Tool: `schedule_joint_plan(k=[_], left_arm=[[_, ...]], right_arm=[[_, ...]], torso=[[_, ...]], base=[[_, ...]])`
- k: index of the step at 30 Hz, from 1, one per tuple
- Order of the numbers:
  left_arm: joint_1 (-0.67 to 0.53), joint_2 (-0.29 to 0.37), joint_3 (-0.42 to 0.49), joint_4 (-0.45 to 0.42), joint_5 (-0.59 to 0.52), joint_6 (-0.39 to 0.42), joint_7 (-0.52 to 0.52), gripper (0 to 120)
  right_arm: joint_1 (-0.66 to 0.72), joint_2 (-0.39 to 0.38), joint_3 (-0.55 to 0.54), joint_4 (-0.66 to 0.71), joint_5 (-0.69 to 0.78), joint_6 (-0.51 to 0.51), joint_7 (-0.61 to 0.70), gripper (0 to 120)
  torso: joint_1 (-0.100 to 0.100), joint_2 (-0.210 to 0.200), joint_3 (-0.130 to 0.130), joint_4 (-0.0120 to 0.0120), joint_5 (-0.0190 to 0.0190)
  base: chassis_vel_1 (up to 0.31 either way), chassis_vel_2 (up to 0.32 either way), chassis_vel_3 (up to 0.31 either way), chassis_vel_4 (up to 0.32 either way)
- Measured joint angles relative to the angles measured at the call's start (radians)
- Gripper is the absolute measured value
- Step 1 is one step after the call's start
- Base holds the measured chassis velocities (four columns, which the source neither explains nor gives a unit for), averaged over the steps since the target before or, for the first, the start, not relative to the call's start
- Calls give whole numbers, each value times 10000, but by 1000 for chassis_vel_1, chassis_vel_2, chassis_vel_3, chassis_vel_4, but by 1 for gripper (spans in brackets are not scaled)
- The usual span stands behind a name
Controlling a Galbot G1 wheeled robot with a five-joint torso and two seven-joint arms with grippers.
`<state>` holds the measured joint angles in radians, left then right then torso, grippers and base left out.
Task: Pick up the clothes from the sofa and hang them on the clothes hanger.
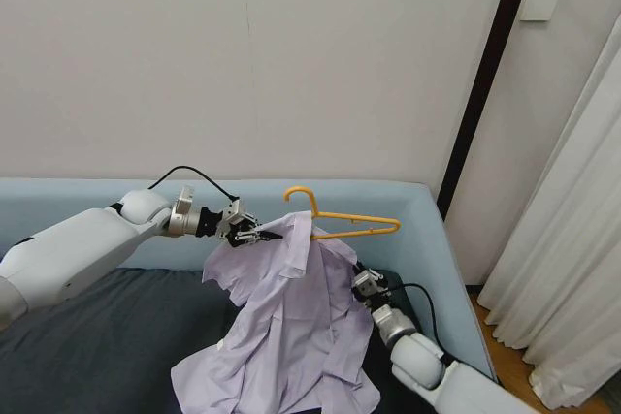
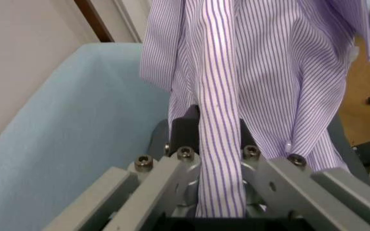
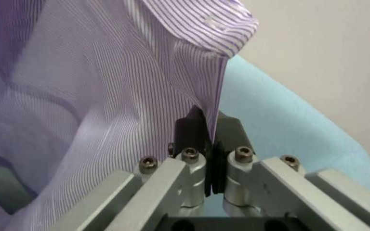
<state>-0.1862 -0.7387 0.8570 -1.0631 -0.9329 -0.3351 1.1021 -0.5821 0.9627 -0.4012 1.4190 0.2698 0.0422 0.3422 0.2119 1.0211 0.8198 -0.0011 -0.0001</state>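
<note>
Head view has the purple striped shirt (image 1: 291, 336) hanging above the blue sofa (image 1: 427, 235) from the yellow hanger (image 1: 342, 220), whose bar runs sideways, the left gripper (image 1: 256, 234) clamped on cloth just beside its hook, the right gripper (image 1: 361, 278) pinching cloth below its bare arm.

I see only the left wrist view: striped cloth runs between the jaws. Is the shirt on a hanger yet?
Observer: Partly. In the head view a yellow hanger has its left side under the shirt, its right end bare.
Operator: Where is the right gripper?
Observer: Below that bare end, jaws shut on a shirt edge.
Operator: Does the shirt hang free?
Observer: No, its hem rests on the dark sofa seat.
</note>
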Motion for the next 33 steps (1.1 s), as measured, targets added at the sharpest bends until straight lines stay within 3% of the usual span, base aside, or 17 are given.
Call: schedule_joint_plan(k=[13, 19, 30, 33], left_arm=[[44, -253, -96, 1613, 841, -1502, 673, 2], [5, -300, -105, 1736, 908, -1627, 851, 2], [28, -752, -368, 2638, 2543, -3050, 1313, 2], [74, -792, -458, 2901, 2055, -2939, 1182, 2]], right_arm=[[795, -657, -487, 715, 1104, -383, -601, 0], [978, -703, -666, 794, 1109, -437, -519, 0], [1564, -479, -1146, 831, 737, -498, -332, 0], [1625, -451, -1167, 800, 680, -536, -282, 0]], torso=[[0, 0, 0, 1, -2], [-1, 0, -1, 0, -1], [0, 0, 0, 1, -5], [-1, 0, -1, 2, 0]], base=[[0, 0, 0, 0], [0, 0, 0, 0], [0, 0, 0, 0], [0, 0, 0, 0]])
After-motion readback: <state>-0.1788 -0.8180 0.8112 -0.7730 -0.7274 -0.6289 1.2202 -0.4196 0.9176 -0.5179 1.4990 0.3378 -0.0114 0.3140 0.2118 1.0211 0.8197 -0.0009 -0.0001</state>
